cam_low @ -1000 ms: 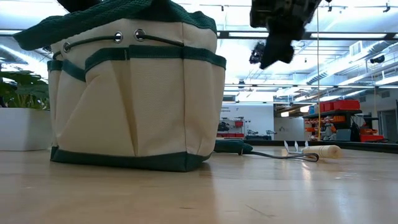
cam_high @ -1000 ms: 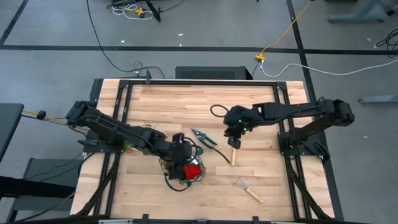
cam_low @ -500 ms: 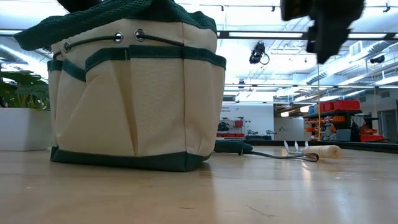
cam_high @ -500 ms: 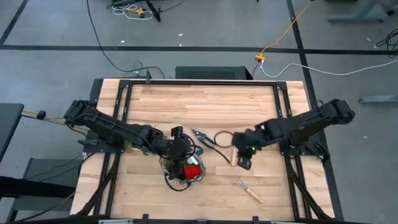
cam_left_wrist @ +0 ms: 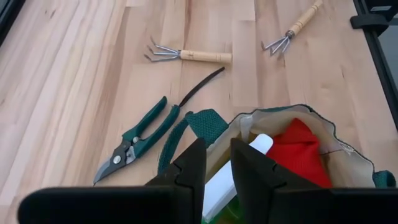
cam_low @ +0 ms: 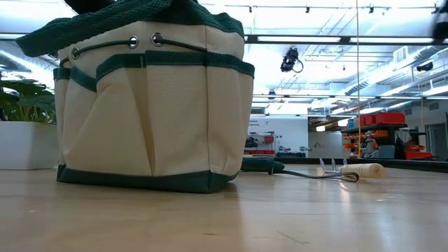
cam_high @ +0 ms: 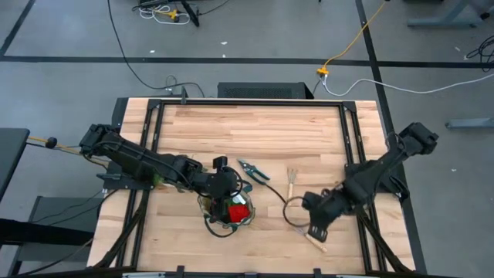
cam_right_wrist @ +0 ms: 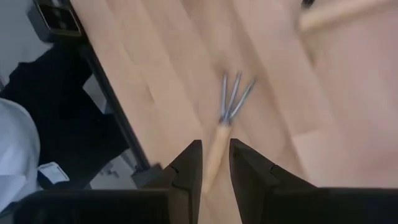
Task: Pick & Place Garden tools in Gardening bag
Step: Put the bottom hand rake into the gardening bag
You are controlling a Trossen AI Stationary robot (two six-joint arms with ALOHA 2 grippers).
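Standing upright near the table's [cam_high: 255, 123] front edge, left of centre, the gardening bag [cam_low: 154, 112] has its mouth facing up. Inside it lie the red gloves [cam_left_wrist: 298, 146] and the white-topped spray bottle [cam_left_wrist: 258, 146].

The left gripper [cam_high: 222, 181] hangs at the bag's far rim, right over the green trim. It is part open; whether it is pinching the rim cannot be told.

Three tools lie flat on the wood. The pruning shears [cam_high: 253, 171] are just beyond the bag on its right, with their long axis diagonal. Their blades point toward the far left and their green handles toward the near right.

Further right, well apart from the shears, the first hand rake [cam_high: 292, 179] lies roughly front to back, with its tines toward the far edge.

The second hand rake [cam_right_wrist: 224, 118] lies diagonally near the front right of the table, close to the right-hand rail. Its tines point inward toward the table's middle and its wooden handle points to the front right corner.

The right gripper [cam_high: 315, 228] hovers directly above this rake and lines up with its handle. It holds nothing, and it is part open.

Bare wood spreads across the far half of the table. Room is tighter at the front, where the second rake sits near the edge.
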